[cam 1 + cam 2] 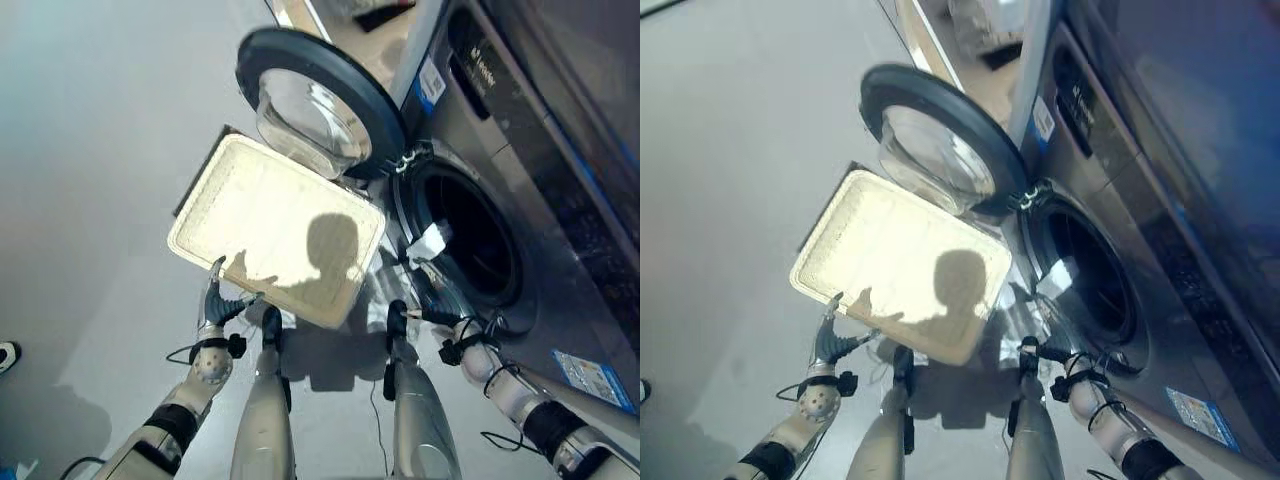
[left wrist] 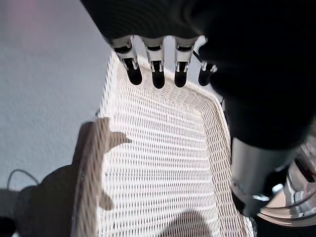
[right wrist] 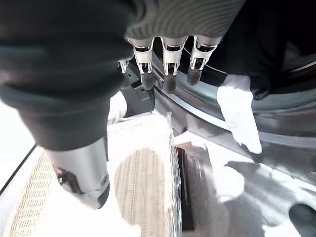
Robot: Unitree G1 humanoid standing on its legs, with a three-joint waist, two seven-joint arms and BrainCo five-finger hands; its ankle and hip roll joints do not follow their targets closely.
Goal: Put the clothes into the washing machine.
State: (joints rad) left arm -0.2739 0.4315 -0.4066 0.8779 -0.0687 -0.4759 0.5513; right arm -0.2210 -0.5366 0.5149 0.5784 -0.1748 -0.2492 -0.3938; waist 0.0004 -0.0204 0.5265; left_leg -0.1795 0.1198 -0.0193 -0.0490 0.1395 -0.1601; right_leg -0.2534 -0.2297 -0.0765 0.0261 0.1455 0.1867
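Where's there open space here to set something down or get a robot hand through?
The white wicker basket is bare inside, so its floor is free. Open grey floor spreads on the basket's far side from the washing machine. It is tight between basket and drum opening: the open door, a white cloth on the rim and the right robot hand crowd there.

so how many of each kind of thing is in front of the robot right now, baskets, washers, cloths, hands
basket: 1, white, woven, nothing in it
washing machine: 1, door swung open
white cloth: 1, hanging at the drum opening
robot hands: 2, left hand at the basket rim, right hand by the drum opening
total: 5
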